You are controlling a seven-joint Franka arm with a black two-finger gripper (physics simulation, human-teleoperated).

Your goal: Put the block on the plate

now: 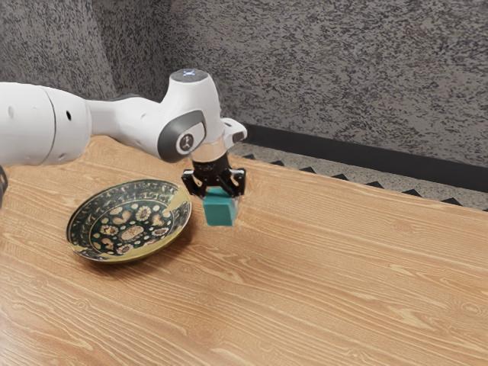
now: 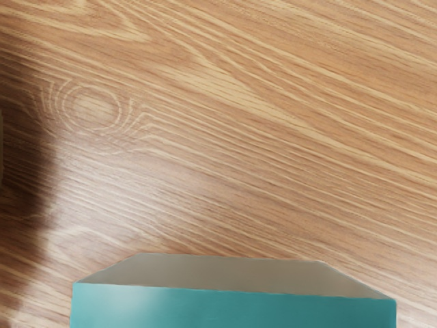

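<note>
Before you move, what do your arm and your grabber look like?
My arm is smooth, rounded and white, with a dark grey side panel and a dark round cap on top. My two-finger gripper is black and chunky.

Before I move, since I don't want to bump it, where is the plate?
The plate lies on the table toward the exterior view's left; its nearest neighbour is the block.

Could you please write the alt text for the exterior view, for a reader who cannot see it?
A black two-finger gripper on a white robot arm holds a teal block beside an empty, round, dark, floral-patterned plate on a wood-grain table. The arm reaches in from the exterior view's left; behind stands a mottled grey wall.
</note>
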